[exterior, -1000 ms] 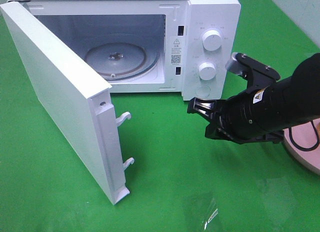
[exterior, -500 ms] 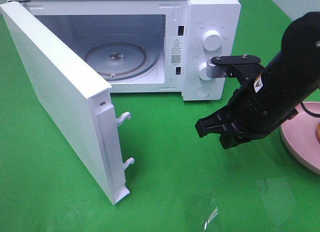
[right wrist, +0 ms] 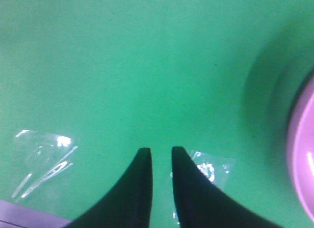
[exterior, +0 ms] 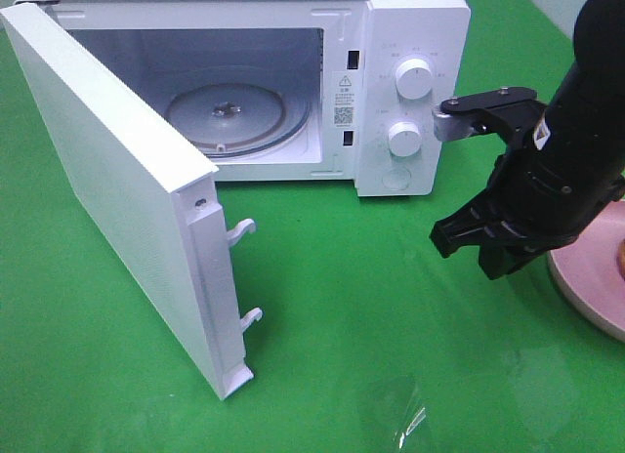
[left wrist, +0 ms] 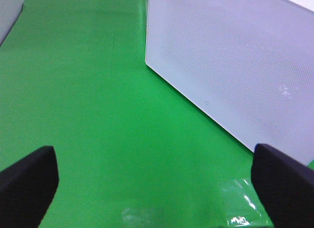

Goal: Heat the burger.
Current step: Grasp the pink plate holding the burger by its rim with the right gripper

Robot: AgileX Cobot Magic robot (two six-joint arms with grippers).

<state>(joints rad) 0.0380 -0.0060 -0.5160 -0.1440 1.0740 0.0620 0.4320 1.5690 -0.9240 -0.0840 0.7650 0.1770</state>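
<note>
Only a golden-brown sliver of the burger [exterior: 621, 258] shows, at the right edge of the exterior view, on the pink plate [exterior: 586, 287]. My right gripper [exterior: 467, 250] hangs over the green cloth just left of that plate, pointing down. In the right wrist view its fingertips [right wrist: 142, 164] stand a narrow gap apart with nothing between them, and the plate rim [right wrist: 301, 154] lies to one side. My left gripper [left wrist: 157, 188] is wide open and empty over bare cloth beside the microwave door [left wrist: 230, 56]; the exterior view does not show it.
The white microwave [exterior: 410, 43] stands at the back with its door [exterior: 107, 180] swung wide open to the left. Its glass turntable [exterior: 229, 116] is bare. Two knobs [exterior: 414, 79] face the right arm. Shiny tape patches [exterior: 405, 414] lie on the cloth in front.
My right arm has swung right, away from the microwave front and up to the plate's edge, turning to point downward. Its fingers have parted slightly. The left gripper stays wide open.
</note>
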